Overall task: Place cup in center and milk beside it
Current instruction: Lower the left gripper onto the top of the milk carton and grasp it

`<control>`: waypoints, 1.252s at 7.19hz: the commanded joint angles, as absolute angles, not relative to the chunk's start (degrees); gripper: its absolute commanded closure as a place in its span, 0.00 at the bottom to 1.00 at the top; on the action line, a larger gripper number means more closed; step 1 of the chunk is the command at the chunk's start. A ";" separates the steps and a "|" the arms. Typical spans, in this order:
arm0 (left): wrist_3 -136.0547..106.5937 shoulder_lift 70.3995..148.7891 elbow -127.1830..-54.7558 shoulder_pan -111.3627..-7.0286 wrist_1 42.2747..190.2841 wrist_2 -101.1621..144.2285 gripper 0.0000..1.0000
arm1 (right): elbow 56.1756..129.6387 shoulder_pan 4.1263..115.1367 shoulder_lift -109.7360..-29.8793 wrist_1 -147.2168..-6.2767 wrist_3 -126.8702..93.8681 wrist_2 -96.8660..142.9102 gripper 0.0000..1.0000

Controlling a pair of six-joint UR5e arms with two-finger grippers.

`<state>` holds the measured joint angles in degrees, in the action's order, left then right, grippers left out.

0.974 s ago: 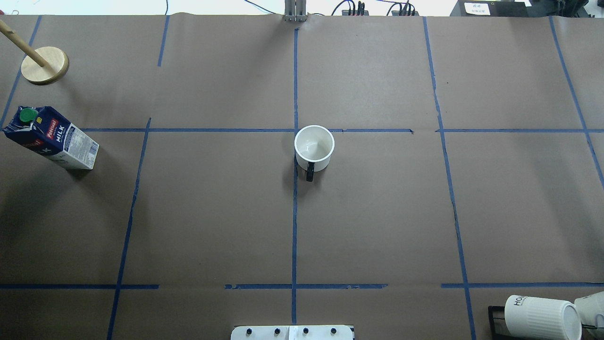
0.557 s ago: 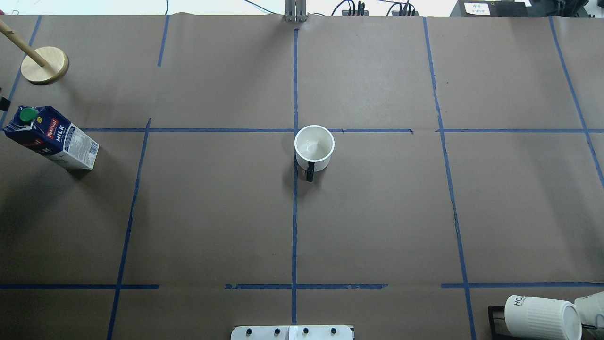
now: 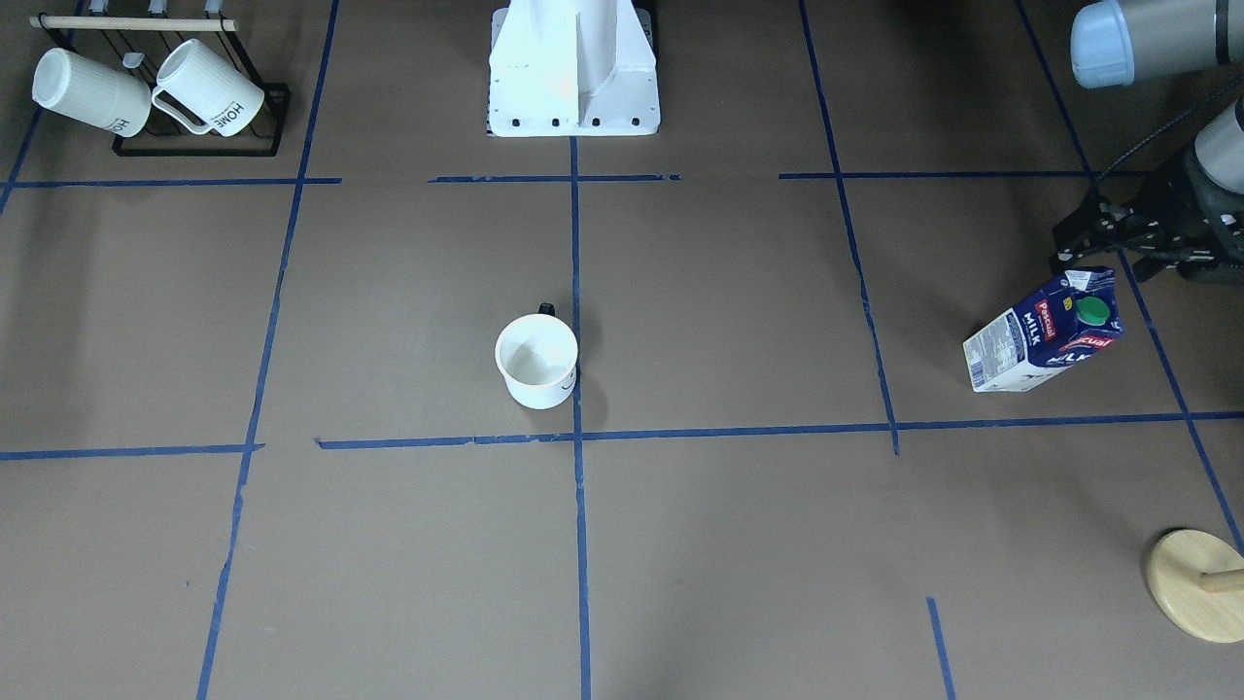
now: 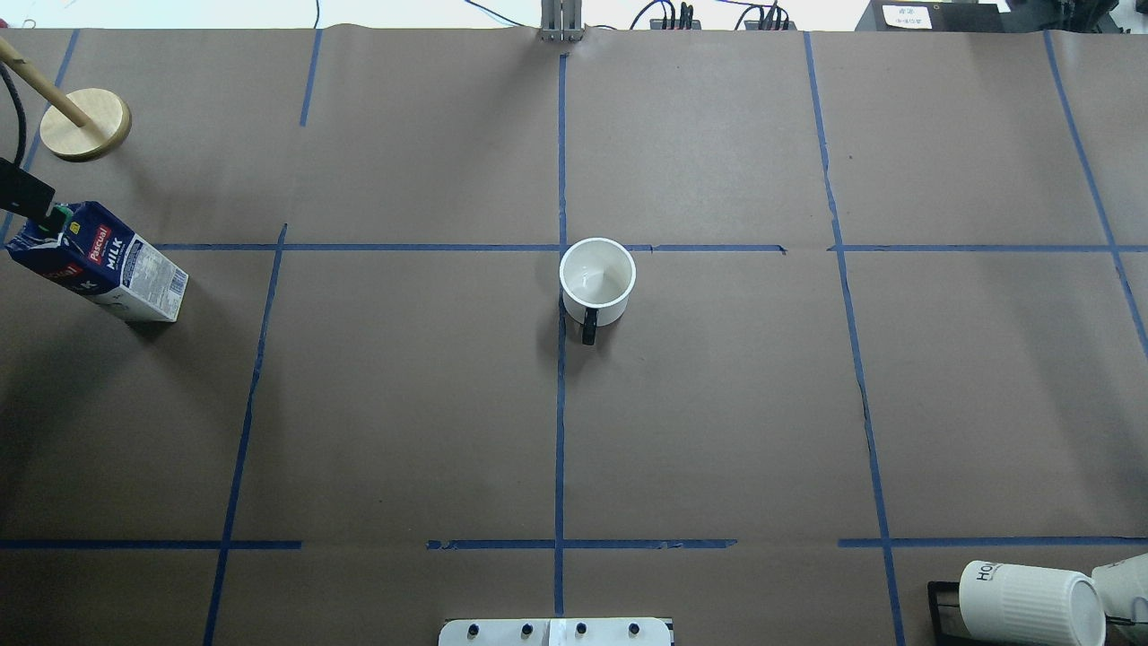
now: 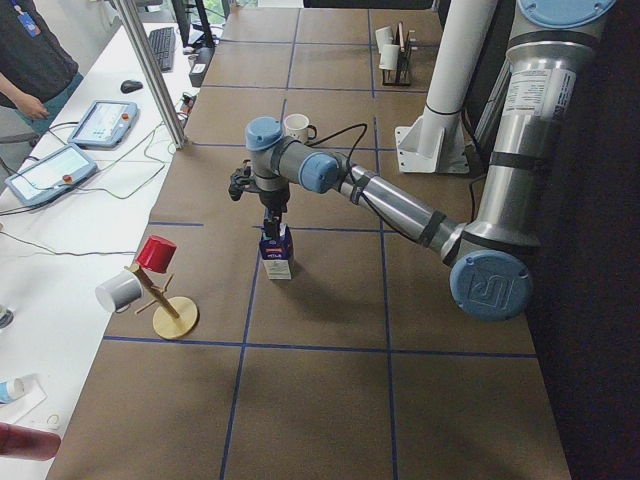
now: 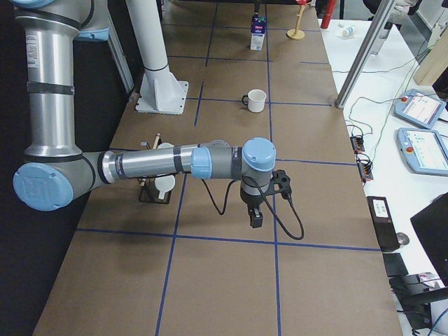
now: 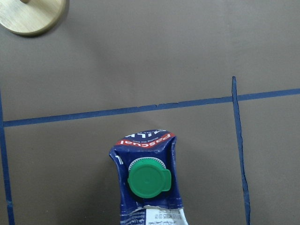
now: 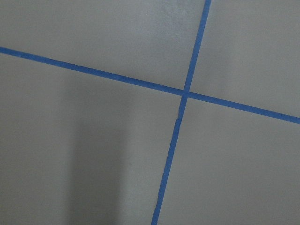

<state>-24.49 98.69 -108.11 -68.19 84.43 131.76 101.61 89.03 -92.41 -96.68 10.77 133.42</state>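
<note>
The cup (image 4: 597,283), a smooth white mug with a dark handle, stands upright just beside the center tape crossing (image 4: 561,248); it also shows in the front view (image 3: 536,362). The milk (image 4: 99,263), a dark blue and white carton with a green cap, stands at the table's far left, far from the cup. It also shows in the front view (image 3: 1045,332) and the left wrist view (image 7: 147,187). My left gripper (image 3: 1103,261) hovers just above the carton's top, jaws spread, holding nothing. My right gripper (image 6: 256,218) hangs over bare table far right, holding nothing; I cannot tell whether it is open or closed.
A wooden mug tree (image 4: 85,124) stands behind the milk; the left view shows a red cup and a pale mug on it (image 5: 160,290). A black rack with two ribbed HOME mugs (image 3: 146,92) sits near the robot's right. The white robot base (image 3: 573,68) is mid-table, robot side.
My left gripper has come into the overhead view from the left edge and now sits over the milk's cap. The cup and milk have not moved.
</note>
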 commanded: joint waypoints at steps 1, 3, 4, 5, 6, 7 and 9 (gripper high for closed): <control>-24.61 100.10 -103.82 -67.33 86.29 131.84 0.00 | 101.51 89.03 -92.46 -96.68 10.98 133.42 0.00; -24.52 100.11 -99.16 -67.06 92.17 131.84 0.00 | 101.51 89.03 -92.46 -96.68 10.99 133.42 0.00; -24.61 100.11 -97.57 -66.36 95.07 131.84 0.01 | 101.60 89.03 -92.46 -96.59 10.90 133.42 0.00; -24.70 100.11 -97.56 -65.84 95.53 131.75 0.14 | 101.60 89.03 -92.37 -96.59 10.99 133.42 0.00; -24.78 100.11 -97.65 -65.83 95.45 131.75 0.36 | 101.69 89.03 -92.37 -96.59 10.90 133.42 0.00; -24.87 100.19 -97.91 -65.83 95.36 131.66 0.50 | 101.60 89.03 -92.37 -96.59 10.90 133.42 0.00; -25.40 101.77 -99.05 -65.83 94.14 131.84 0.59 | 101.60 89.03 -92.46 -96.68 10.99 133.42 0.00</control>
<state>-25.03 100.72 -98.47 -65.85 94.95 131.75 101.61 89.03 -92.43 -96.65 10.96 133.42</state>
